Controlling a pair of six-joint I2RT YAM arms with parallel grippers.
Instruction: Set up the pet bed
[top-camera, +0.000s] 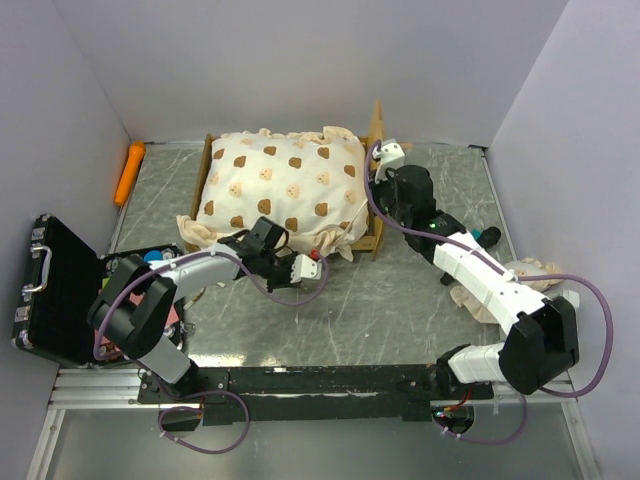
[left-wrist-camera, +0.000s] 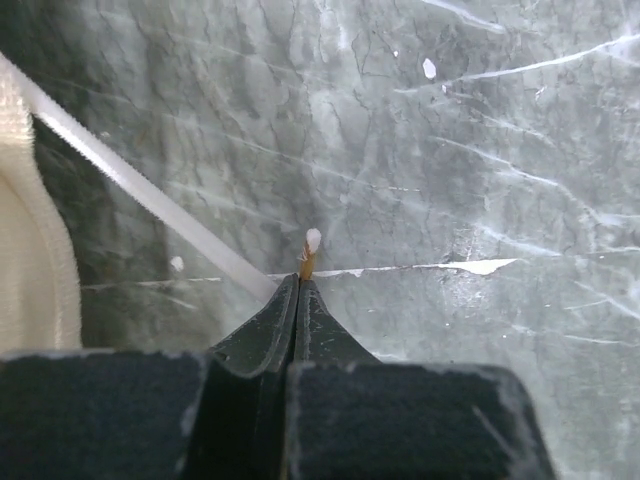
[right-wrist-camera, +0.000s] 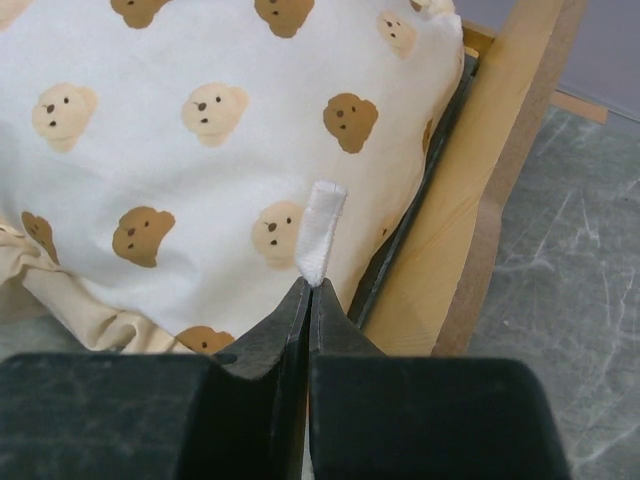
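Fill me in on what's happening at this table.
Two robot arms are setting up the pet bed. The bear-print mattress already lies in the wooden frame. The right gripper is shut on a white tab at the mattress edge beside the headboard. The left gripper is shut on the end of a long white cord over the bare table. The pillow lies on the table, not yet on the bed.

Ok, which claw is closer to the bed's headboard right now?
Right. The right claw is shut on a white tab at the mattress, just beside the headboard. The left claw is over the table, off the mattress's near edge, pinching the end of a long white cord.
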